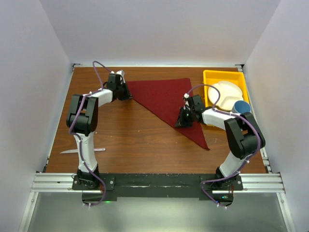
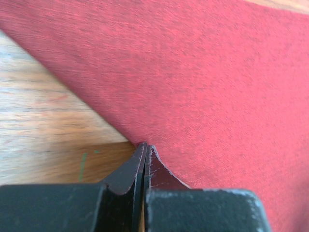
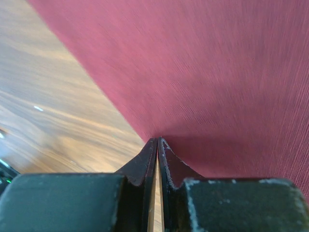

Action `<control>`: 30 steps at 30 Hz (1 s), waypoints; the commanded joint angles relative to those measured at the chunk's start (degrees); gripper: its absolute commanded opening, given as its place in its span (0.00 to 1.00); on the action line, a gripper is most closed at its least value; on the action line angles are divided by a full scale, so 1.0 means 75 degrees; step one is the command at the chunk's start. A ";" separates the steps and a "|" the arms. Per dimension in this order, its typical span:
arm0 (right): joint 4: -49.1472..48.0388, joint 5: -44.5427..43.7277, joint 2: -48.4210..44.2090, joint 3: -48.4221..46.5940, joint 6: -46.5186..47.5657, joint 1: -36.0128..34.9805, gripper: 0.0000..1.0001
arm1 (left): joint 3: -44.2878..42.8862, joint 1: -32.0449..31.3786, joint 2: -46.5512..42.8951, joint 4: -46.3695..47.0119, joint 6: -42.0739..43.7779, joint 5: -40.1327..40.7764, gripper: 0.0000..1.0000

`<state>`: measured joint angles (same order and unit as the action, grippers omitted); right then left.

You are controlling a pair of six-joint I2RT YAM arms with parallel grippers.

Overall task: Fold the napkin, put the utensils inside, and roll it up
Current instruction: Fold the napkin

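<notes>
Both pinching the triangular napkin (image 1: 166, 99), left claw (image 1: 126, 92) at corner, right claw (image 1: 182, 120) along edge.

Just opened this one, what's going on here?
Both arms are at the napkin, which lies flat on the table, folded into a triangle. The left end effector is shut at its far-left corner. The right end effector is shut midway along its long diagonal edge. Whether either pinches cloth is unclear. A utensil lies apart near the left arm's base. Nothing is placed inside or rolled yet.

Maroon napkin (image 1: 166, 99), flat triangle mid-table; silvery utensil (image 1: 70, 151) well apart, near-left edge
</notes>
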<state>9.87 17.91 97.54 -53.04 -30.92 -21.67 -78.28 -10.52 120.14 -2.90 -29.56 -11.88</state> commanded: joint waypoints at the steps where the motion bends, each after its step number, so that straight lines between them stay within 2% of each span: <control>1: -0.0015 0.0085 -0.0406 0.0672 0.0161 -0.0040 0.08 | -0.0366 0.0160 0.0130 -0.0127 -0.0090 0.0305 0.01; 7: 0.0546 -0.0138 -0.1168 0.1036 0.0396 -0.0052 0.08 | -0.0391 0.0255 -0.0197 -0.0200 0.0132 0.0798 0.01; 12: 0.1249 -0.0372 -0.2070 0.0826 0.0477 -0.0029 0.10 | -0.0320 0.0208 -0.0620 0.0535 -0.0171 0.0378 0.03; 17: 0.1824 -0.0701 -0.2481 0.1024 0.0606 0.0217 0.14 | -0.0858 0.0290 -0.0164 0.0574 -0.0523 0.0388 0.03; 20: 0.2059 -0.0969 -0.2832 0.1375 0.0467 0.0347 0.14 | -0.1500 0.0418 0.0363 0.0061 -0.0488 0.0740 0.02; 24: 0.2351 -0.1998 -0.3301 0.1879 0.0115 0.0370 0.15 | -0.2206 0.0629 0.1043 -0.0690 -0.0406 0.1217 0.02; 28: 0.2644 -0.2236 -0.3278 0.2184 -0.0387 0.0370 0.15 | -0.3142 0.0794 0.1711 -0.1593 -0.0324 0.1396 0.02; 30: 0.2855 -0.2457 -0.3290 0.2302 -0.0739 0.0370 0.15 | -0.3168 0.0875 0.1864 -0.1851 -0.0347 0.1455 0.01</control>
<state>27.22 4.84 73.60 -37.28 -30.89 -19.07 -98.83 -5.54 131.63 -9.76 -32.32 -3.81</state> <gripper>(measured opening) 0.147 0.027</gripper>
